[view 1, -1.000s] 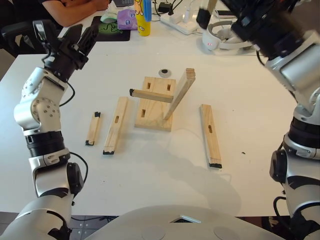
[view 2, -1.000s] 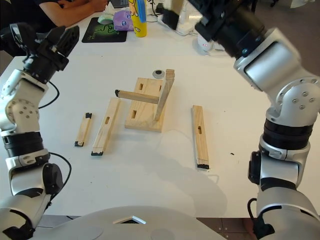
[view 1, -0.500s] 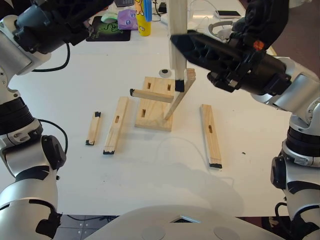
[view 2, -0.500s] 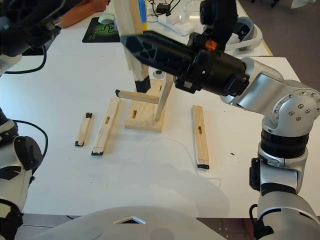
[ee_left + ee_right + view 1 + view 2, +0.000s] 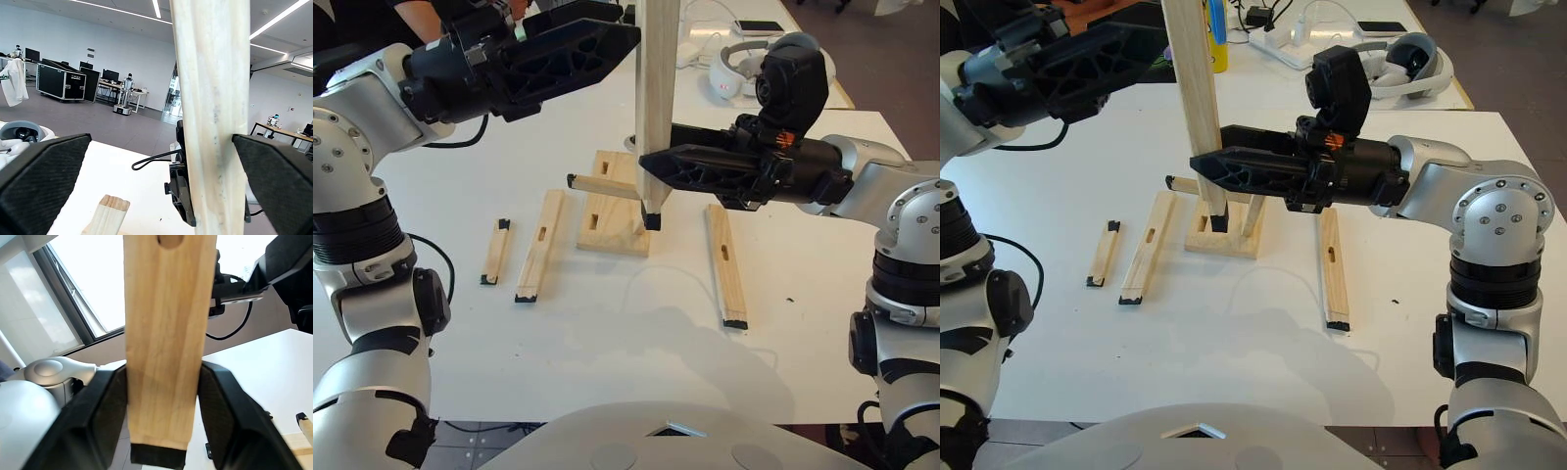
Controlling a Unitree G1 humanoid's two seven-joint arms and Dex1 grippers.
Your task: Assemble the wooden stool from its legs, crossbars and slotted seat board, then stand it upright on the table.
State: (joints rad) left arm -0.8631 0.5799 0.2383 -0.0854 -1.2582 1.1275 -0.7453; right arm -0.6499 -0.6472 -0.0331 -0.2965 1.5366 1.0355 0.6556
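My right gripper (image 5: pixel 651 162) is shut on a wooden leg (image 5: pixel 656 98) and holds it upright above the table, black-capped end down. The right wrist view shows both fingers (image 5: pixel 105 416) pressed against that leg (image 5: pixel 166 333). My left gripper (image 5: pixel 631 34) is open, higher up; its fingertips are right at the leg (image 5: pixel 210 98), which is not yet between the pads. Below lies the slotted seat board (image 5: pixel 607 220), with a tilted leg standing in it and a crossbar (image 5: pixel 602 186) sticking out to the left.
Loose on the table are a short crossbar (image 5: pixel 495 252), a leg (image 5: pixel 539 245) left of the board, and another leg (image 5: pixel 726 264) on the right. A headset (image 5: pixel 744 69), power strip (image 5: pixel 1298 44) and a bottle (image 5: pixel 1218 34) sit at the back edge.
The right gripper has swung in and lowered the leg but its tip still hangs well above the seat board. The left arm has come across from the left, bringing its open fingers up to the leg's upper part.
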